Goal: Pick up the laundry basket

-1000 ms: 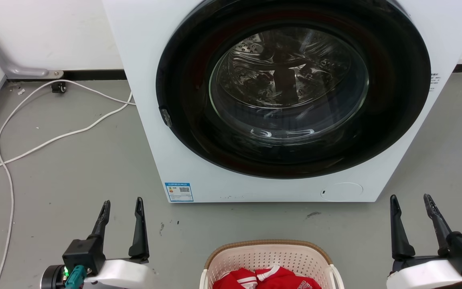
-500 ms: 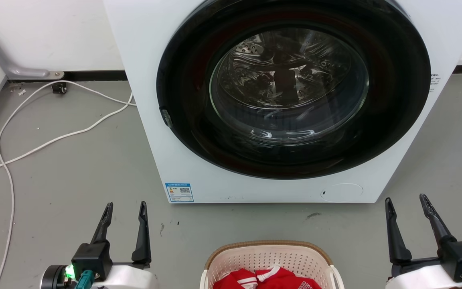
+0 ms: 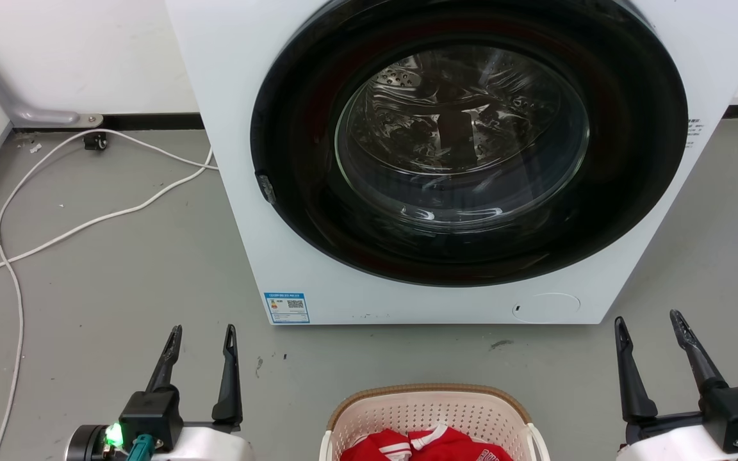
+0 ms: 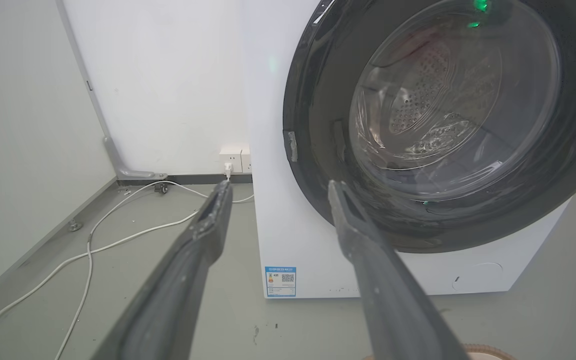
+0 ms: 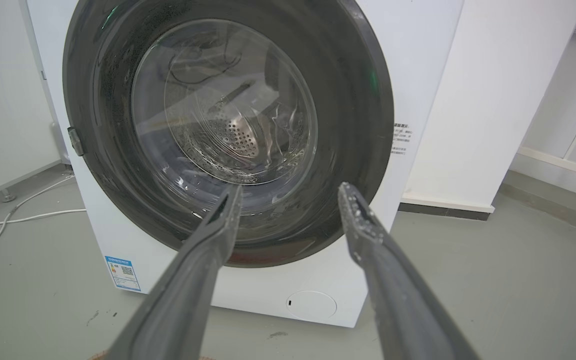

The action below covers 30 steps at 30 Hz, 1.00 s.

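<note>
Where the laundry basket [image 3: 430, 410] sits: on the grey floor [image 3: 119, 288], well out from its back edge, in front of the washing machine [image 3: 241, 211] and between our two arms.
Left gripper [image 3: 204, 330]: fingers parted fairly wide, holding nothing, off the basket's left side.
Right gripper [image 3: 646, 318]: parted about as wide, also empty, off the basket's right side.
Why so held: we judge that both flank the basket to close in on its white side handles [image 3: 537, 442], one each; neither touches it yet.
Load: a red garment [image 3: 426, 445] with white trim, probably light.
Count: one basket, one washer, two grippers, one garment we can make out, two runs of white cable [image 3: 87, 224] along the floor's left side.
</note>
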### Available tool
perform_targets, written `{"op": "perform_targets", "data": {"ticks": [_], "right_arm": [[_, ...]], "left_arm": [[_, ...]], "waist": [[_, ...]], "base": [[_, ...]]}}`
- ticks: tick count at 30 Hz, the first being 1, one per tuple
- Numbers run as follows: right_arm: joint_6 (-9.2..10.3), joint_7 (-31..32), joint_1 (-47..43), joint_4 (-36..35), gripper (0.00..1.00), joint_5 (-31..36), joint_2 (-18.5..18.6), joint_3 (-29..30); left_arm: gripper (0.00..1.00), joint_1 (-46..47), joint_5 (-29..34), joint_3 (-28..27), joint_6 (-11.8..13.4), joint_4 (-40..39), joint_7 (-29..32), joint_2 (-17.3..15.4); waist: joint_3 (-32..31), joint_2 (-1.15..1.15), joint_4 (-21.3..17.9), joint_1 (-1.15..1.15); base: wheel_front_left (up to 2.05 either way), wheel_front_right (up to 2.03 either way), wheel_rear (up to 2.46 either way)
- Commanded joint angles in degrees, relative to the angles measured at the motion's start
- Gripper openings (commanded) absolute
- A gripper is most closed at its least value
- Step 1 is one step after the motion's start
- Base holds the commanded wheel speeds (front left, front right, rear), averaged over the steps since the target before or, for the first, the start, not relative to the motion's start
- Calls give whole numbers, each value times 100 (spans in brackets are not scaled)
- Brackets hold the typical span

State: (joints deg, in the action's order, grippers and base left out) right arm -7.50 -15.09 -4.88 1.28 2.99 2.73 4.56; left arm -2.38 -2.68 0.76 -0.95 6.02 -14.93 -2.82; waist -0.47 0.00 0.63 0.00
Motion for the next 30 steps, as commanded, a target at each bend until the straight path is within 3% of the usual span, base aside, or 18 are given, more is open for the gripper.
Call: {"op": "perform_targets", "data": {"ticks": [1,11,18,30], "right_arm": [[2,-12,-73,13,100,-13,27,-4],[2,-11,-15,81,100,-13,27,-27],[3,-11,213,897,100,149,23,-89],[3,-11,987,2733,100,334,20,-219]], "left_arm": [[100,-70,-1,-5,21,17,-36,-12],[100,-28,-13,-13,101,130,-36,-12],[100,193,-135,296,-48,973,-30,-8],[100,1128,-525,883,-304,2920,-30,-10]], "waist": [[4,0,-2,0],[71,0,-18,0],[262,0,-94,0],[1289,0,-197,0]], "base": [[0,0,0],[0,0,0],[0,0,0],[0,0,0]]}}
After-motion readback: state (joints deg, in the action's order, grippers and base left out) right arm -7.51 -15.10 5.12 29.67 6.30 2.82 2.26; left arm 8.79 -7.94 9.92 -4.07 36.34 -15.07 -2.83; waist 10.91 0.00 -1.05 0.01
